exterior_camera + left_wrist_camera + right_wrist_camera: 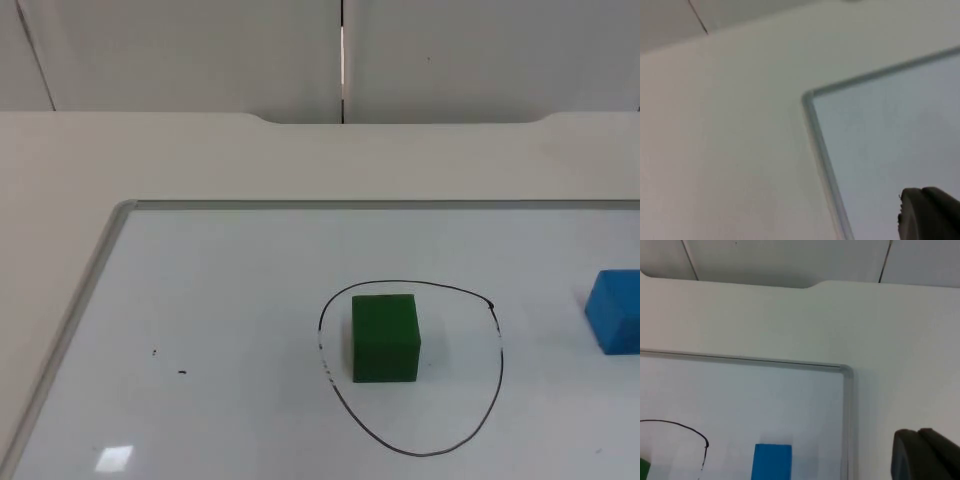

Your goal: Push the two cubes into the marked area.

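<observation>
Green cube (385, 337): it stands inside the marked area, in the left half of the loop, close to the line but I think not touching it. A small green edge of it shows also in the right wrist view (644, 469).
Blue cube (616, 310): it lies outside the marked area, to the right of it and well apart from the green cube, cut by the picture's right edge in the top view. In the right wrist view (771, 461) it stands just beside the end of the drawn line.
Marked area (499, 360): a black loop drawn by hand on the whiteboard, roughly oval.
Whiteboard (220, 300): it lies flat on the counter, with a grey metal frame; its corner shows in the left wrist view (810, 97).
Counter (150, 160): white, it ends at the grey partition wall (200, 50).
Left hand (930, 212): one dark fingertip hangs above the whiteboard near its frame; the hand is clenched.
Right hand (925, 455): a dark fingertip above the counter, just outside the whiteboard's right frame; the hand is clenched.
</observation>
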`<action>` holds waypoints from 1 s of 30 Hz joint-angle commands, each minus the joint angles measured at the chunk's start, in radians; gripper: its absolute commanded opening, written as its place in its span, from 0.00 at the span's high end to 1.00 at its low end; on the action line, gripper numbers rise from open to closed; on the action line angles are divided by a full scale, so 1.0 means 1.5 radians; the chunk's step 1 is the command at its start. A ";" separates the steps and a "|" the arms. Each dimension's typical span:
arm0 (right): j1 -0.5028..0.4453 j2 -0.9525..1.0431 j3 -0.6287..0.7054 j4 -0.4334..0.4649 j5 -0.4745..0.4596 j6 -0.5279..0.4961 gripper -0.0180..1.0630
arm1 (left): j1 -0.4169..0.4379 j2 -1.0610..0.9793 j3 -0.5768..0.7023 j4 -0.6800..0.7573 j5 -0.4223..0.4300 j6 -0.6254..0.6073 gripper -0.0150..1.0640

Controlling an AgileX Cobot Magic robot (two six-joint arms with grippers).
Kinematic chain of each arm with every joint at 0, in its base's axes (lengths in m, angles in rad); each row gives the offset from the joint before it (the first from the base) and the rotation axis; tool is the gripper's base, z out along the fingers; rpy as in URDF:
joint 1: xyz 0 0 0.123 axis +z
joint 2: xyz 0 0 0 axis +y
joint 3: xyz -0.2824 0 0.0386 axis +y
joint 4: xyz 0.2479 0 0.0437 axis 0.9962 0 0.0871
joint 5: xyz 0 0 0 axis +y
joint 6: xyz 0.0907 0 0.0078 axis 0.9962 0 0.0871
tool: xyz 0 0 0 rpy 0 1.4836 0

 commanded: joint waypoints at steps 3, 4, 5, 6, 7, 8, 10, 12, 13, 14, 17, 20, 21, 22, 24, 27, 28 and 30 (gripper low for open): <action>-0.001 -0.001 0.004 0.001 0.001 0.002 0.98 | 0.002 -0.081 0.042 -0.006 -0.008 0.046 0.99; -0.001 -0.001 0.004 0.001 0.003 0.002 0.98 | 0.002 -0.089 0.048 -0.024 -0.007 0.063 0.99; 0.001 -0.001 0.004 0.001 0.004 0.002 0.98 | 0.002 -0.095 0.052 -0.051 -0.007 0.092 0.99; 0.009 -0.001 0.004 -0.005 0.008 0.002 0.98 | 0.002 -0.101 0.053 -0.081 -0.004 0.116 0.99; 0.009 -0.001 0.004 -0.005 0.008 0.002 0.98 | 0.002 -0.101 0.053 -0.081 -0.004 0.116 0.99; 0.021 -0.001 0.004 -0.005 0.011 -0.001 0.98 | 0.002 -0.104 0.055 -0.101 -0.002 0.137 0.99; 0.048 -0.001 0.004 -0.024 0.019 -0.003 0.98 | 0.002 -0.111 0.056 -0.138 -0.001 0.157 0.99; 0.061 -0.001 0.004 -0.039 0.023 0.004 0.98 | 0.002 -0.116 0.064 -0.193 -0.003 0.212 0.99; 0.061 -0.001 0.004 -0.039 0.023 0.004 0.98 | 0.002 -0.116 0.064 -0.193 -0.003 0.212 0.99; 0.066 -0.001 0.004 -0.048 0.023 0.013 0.98 | 0.002 -0.118 0.069 -0.212 -0.001 0.234 0.99; 0.066 -0.001 0.004 -0.060 0.021 0.035 0.98 | 0.002 -0.130 0.090 -0.267 0.006 0.285 0.99; 0.066 0.006 0.004 -0.057 0.035 0.035 0.98 | 0.002 -0.146 0.090 -0.313 0.006 0.293 0.99; 0.066 0.016 0.004 -0.055 0.051 0.035 0.98 | 0.002 -0.154 0.090 -0.337 0.019 0.313 0.99; 0.066 0.034 0.004 -0.055 0.065 0.035 0.98 | 0.002 -0.164 0.090 -0.356 0.040 0.341 0.99; 0.066 0.083 0.004 -0.055 0.082 0.036 0.98 | 0.002 -0.191 0.090 -0.355 0.071 0.349 0.99; 0.066 0.134 0.008 -0.055 0.077 0.054 0.98 | 0.002 -0.224 0.090 -0.355 0.088 0.349 0.99; 0.066 0.163 0.013 -0.055 0.069 0.060 0.98 | 0.002 -0.243 0.090 -0.355 0.098 0.349 0.99; 0.066 0.214 0.021 -0.062 0.047 0.075 0.98 | 0.002 -0.277 0.090 -0.355 0.122 0.349 0.99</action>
